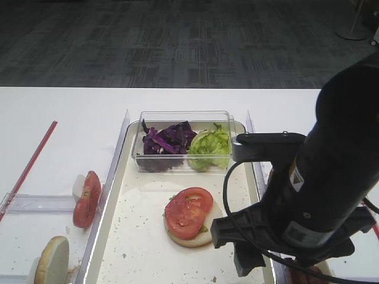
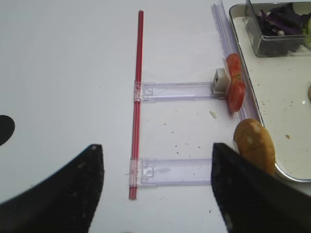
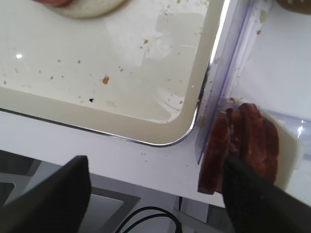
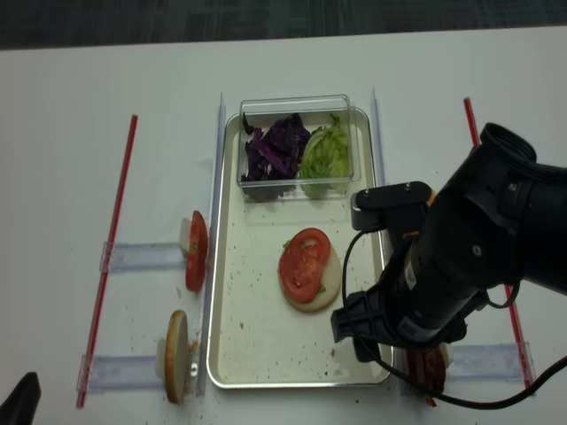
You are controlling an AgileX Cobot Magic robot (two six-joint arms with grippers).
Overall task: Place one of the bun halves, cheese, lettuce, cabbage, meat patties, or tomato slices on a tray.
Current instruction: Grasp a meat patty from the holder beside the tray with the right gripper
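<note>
The meat patties (image 3: 241, 145) stand on edge in a clear holder just outside the right rim of the tray (image 3: 160, 138), near its front corner. The right gripper (image 3: 155, 194) hangs above them with its jaws spread wide and nothing between them; one finger (image 3: 257, 199) lies over the patties, the other over the bare table beside the tray corner. On the tray, a tomato slice (image 1: 188, 212) lies on a bun half (image 1: 198, 236), with what may be a bit of green under it; behind them a clear box holds cabbage (image 1: 169, 142) and lettuce (image 1: 210, 148).

The step in hand appears to be picking a patty. To do it well, the gripper should probably shift toward the stack so that the fingers straddle a single disc, descend without knocking the holder, then close on the flat faces.

The left gripper (image 2: 155, 194) waits open and empty over the table on the left, near the upright tomato slices (image 2: 234, 80) and another bun half (image 2: 255, 143).
</note>
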